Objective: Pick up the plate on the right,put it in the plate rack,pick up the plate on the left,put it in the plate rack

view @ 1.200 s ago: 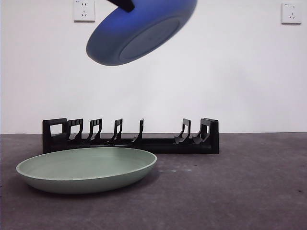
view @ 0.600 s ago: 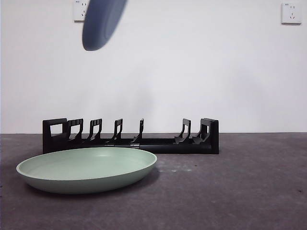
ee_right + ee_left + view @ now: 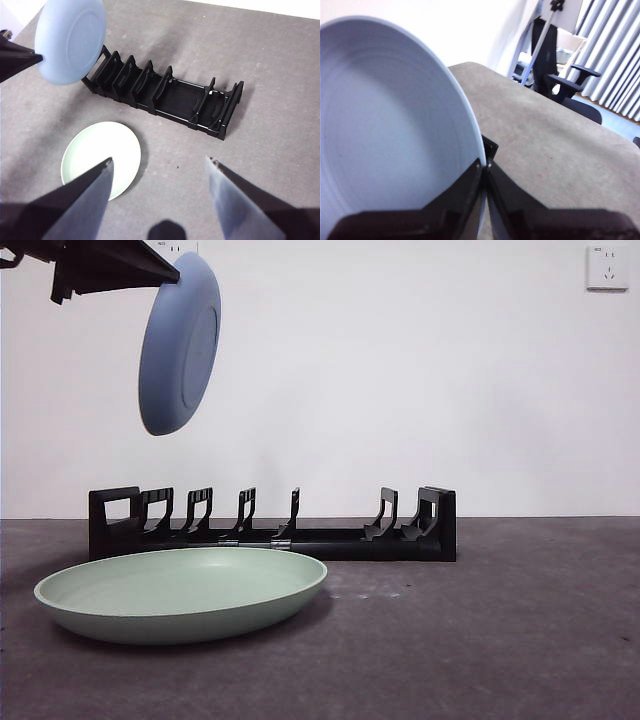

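A blue plate (image 3: 180,345) hangs nearly upright on its edge, high above the left end of the plate rack (image 3: 330,540). My left gripper (image 3: 484,167) is shut on the plate's rim and comes in from the top left corner of the front view (image 3: 170,276). The plate's inside (image 3: 385,140) fills much of the left wrist view. A pale green plate (image 3: 180,592) lies flat on the table in front of the rack's left half. My right gripper (image 3: 159,160) is open and empty, high above the green plate (image 3: 100,157) and the rack (image 3: 165,97).
The rack's slotted dividers hold nothing. A dark grey tabletop (image 3: 500,640) stretches to the right of the green plate. A white wall with sockets (image 3: 607,267) stands behind. An office chair (image 3: 570,85) stands beyond the table's edge.
The blue plate has swung from a tilted, bottom-down pose to nearly upright and come down to the left. The left arm now shows at the top left corner.
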You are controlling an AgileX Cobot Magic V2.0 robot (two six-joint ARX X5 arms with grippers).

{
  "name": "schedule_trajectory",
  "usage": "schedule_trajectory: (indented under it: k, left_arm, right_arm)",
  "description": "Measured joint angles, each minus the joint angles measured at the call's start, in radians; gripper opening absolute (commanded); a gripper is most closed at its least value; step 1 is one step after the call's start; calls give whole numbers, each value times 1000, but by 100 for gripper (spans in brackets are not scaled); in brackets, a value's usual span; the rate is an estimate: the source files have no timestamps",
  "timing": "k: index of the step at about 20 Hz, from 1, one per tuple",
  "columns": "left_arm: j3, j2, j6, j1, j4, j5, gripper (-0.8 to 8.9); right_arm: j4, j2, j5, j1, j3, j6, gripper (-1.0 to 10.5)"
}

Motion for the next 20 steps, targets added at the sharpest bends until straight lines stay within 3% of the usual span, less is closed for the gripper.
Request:
schedule_trajectory:
  k: [11,20]
  left_arm:
    - [0,132,-2,8,79,31,-8]
    - [0,227,26,9,111,-33,-8]
  right_arm:
    - [0,0,0,0,0,0,314]
    - [0,0,0,0,-1,0,314]
